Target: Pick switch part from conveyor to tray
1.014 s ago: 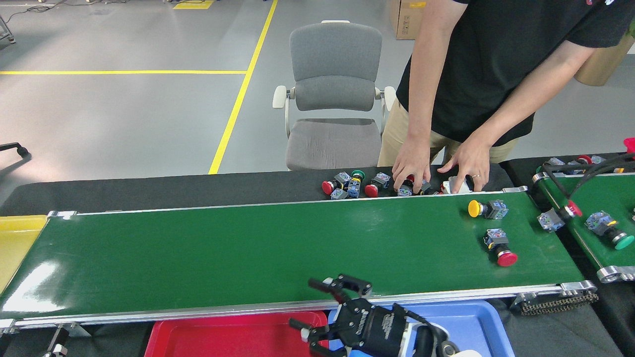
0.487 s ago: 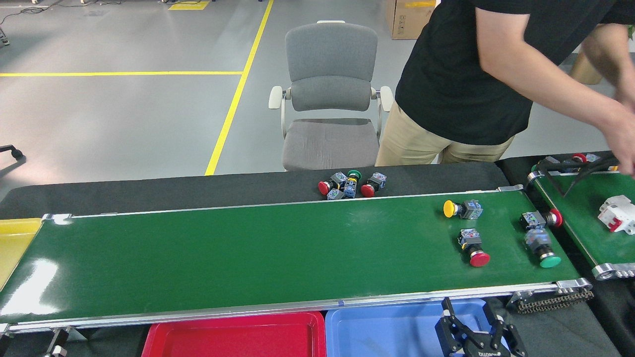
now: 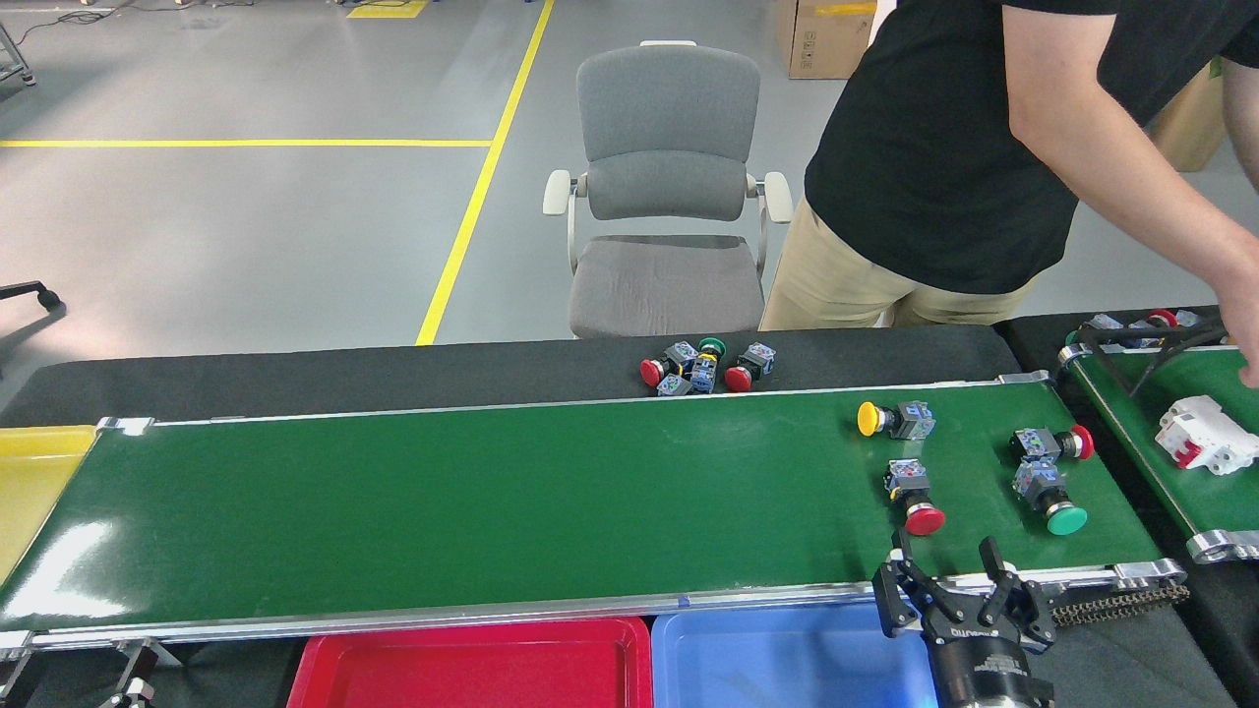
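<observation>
Several switch parts lie at the right end of the green conveyor (image 3: 492,501): a yellow-capped one (image 3: 893,420), a red-capped one (image 3: 915,497), another red-capped one (image 3: 1052,443) and a green-capped one (image 3: 1048,492). My right gripper (image 3: 944,575) stands open over the conveyor's near rail, just below the nearer red-capped part, with nothing between its fingers. A red tray (image 3: 472,664) and a blue tray (image 3: 787,654) sit below the near rail. My left gripper is just in view at the bottom left.
More switch parts (image 3: 703,366) cluster on the black table behind the belt. A person (image 3: 934,167) stands at the back right, with a hand (image 3: 1247,344) over the shorter belt (image 3: 1141,413), which carries a white part (image 3: 1200,436). A yellow tray (image 3: 34,472) is at far left.
My right gripper swung from mid-belt to the right, dipped to the bottom edge, then rose to the near rail. The switch parts rode leftward. The person's hands left the table.
</observation>
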Action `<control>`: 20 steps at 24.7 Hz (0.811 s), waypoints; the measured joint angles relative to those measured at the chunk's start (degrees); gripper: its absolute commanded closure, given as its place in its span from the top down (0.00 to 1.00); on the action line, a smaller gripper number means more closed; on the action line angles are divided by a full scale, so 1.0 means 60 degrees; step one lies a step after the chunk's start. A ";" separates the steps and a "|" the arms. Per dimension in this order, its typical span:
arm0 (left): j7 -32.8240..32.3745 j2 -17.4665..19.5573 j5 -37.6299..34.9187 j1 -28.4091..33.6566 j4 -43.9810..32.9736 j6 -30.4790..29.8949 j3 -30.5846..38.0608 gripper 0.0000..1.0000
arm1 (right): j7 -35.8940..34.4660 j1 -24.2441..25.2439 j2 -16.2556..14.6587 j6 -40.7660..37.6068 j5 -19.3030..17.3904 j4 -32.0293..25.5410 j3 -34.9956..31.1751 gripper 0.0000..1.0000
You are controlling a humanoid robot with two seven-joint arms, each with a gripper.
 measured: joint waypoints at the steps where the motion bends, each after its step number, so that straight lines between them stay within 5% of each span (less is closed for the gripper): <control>1: 0.0000 0.0000 -0.0002 0.0000 0.0000 0.0000 -0.0003 1.00 | 0.0098 -0.0082 0.0000 0.0006 0.0001 0.0148 0.0102 0.94; 6: 0.0000 0.0000 -0.0011 -0.0014 0.0000 -0.0010 -0.0158 1.00 | 0.0522 -0.0625 0.0000 0.0231 0.0002 0.0850 0.0641 0.93; 7: 0.0000 0.0000 -0.0015 -0.0017 0.0000 -0.0025 -0.0186 1.00 | 0.0543 -0.0802 0.0000 0.0441 0.0002 0.1048 0.0836 0.85; 10: 0.0008 0.0000 -0.0017 -0.0026 0.0000 -0.0037 -0.0201 1.00 | 0.0562 -0.1435 -0.0041 0.1046 0.0002 0.1651 0.1476 0.33; 12: 0.0016 0.0004 -0.0018 -0.0031 0.0000 -0.0037 -0.0202 1.00 | 0.0573 -0.1656 -0.0053 0.1206 -0.0008 0.1815 0.1662 0.14; 20: 0.0027 0.0068 -0.0019 -0.0031 0.0000 0.0001 -0.0206 1.00 | 0.0641 -0.1559 -0.0212 0.1030 -0.0068 0.1528 0.2662 0.05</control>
